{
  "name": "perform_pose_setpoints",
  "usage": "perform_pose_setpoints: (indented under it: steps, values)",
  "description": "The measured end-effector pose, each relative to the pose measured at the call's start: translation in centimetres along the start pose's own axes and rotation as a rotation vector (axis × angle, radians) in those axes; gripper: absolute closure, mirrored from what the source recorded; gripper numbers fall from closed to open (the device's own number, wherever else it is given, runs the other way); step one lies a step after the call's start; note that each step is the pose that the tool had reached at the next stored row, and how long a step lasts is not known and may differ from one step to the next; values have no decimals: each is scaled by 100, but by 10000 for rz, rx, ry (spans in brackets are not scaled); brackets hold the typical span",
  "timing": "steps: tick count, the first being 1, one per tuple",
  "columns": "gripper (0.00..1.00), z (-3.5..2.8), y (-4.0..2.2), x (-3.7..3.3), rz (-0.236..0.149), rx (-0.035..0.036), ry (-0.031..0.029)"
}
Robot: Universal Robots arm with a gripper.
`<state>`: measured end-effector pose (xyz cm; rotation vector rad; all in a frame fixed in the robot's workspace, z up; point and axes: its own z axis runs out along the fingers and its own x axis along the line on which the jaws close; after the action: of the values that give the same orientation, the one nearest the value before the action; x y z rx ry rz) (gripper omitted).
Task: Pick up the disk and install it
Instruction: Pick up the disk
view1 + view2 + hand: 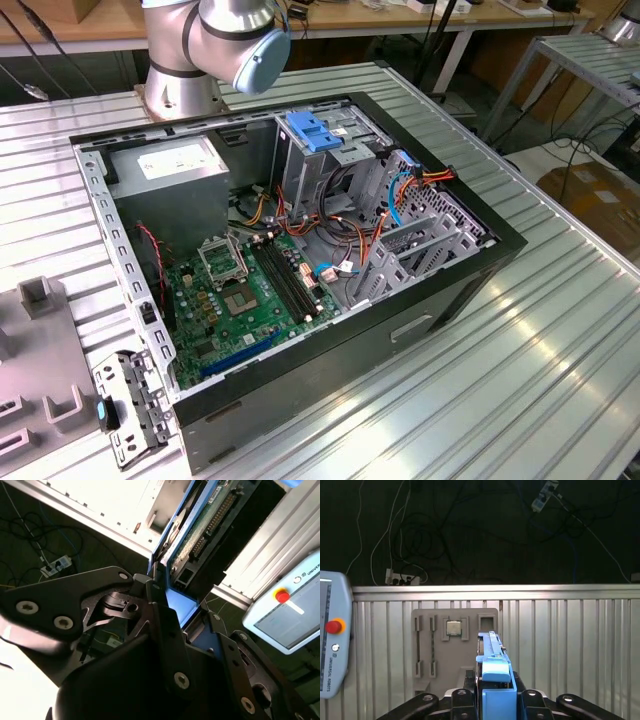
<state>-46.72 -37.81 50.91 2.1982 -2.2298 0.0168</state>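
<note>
Black gripper [494, 686] links sit closest to the lens in both wrist views. Its jaws are pressed onto the disk [492, 652], pinching it by its two flat faces. The disk is held on edge and shows its blue plastic rail in the first wrist view. In the second wrist view the gripper [182, 605] clamps the same disk [210, 520] near one end. A green circuit board on one face and a row of connector pins run away from the fingers [165, 625].

Beyond the disk, the first wrist view shows a ribbed metal desk [570, 645]. A grey plate [452, 670] lies on it, with a small square chip [453, 628] seated in one of its recesses. A pale teach pendant [332, 645] with a red button is also in sight, and the second wrist view shows the teach pendant [290, 610] as well. Past the desk, loose cables [420, 535] and a power strip [400, 576] lie on a dark floor.

In the exterior view an open computer case [400, 330] lies on its side on the desk [520, 400]. Inside are a green motherboard [250, 290], a grey power supply [170, 175] with a white sticker, and orange, red and blue wires [400, 190]. A light-blue bracket [313, 133] sits on top of the drive cage [340, 170]. The base of the arm [215, 40] stands just behind the case, toward the exterior view's left.
</note>
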Motion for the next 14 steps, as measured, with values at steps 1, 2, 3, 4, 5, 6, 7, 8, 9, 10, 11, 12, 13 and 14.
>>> perform_pose_setpoints:
  steps: [1,2,3,4,5,6,7,8,9,10,11,12,13,14]
  values:
    - [63,-11,0,0,0,0,0]
    - [63,-25,0,1,0,0,0]
    - [63,-41,0,1,0,0,0]
    - [63,-55,-1,1,0,-1,1]
    - [63,-70,-1,1,1,-1,0]
    - [63,-85,-1,1,0,-1,0]
    - [63,-114,-2,2,0,-1,0]
    - [63,-138,-2,2,1,0,0]
    - [63,-144,-2,2,0,-1,-3]
    - [63,-144,-2,2,0,0,-4]
    - [63,-144,-2,2,0,0,-4]
    - [63,-144,-2,2,0,-1,-4]
    - [63,-144,-2,2,0,-1,-4]
    - [63,-144,-2,2,0,-1,-4]
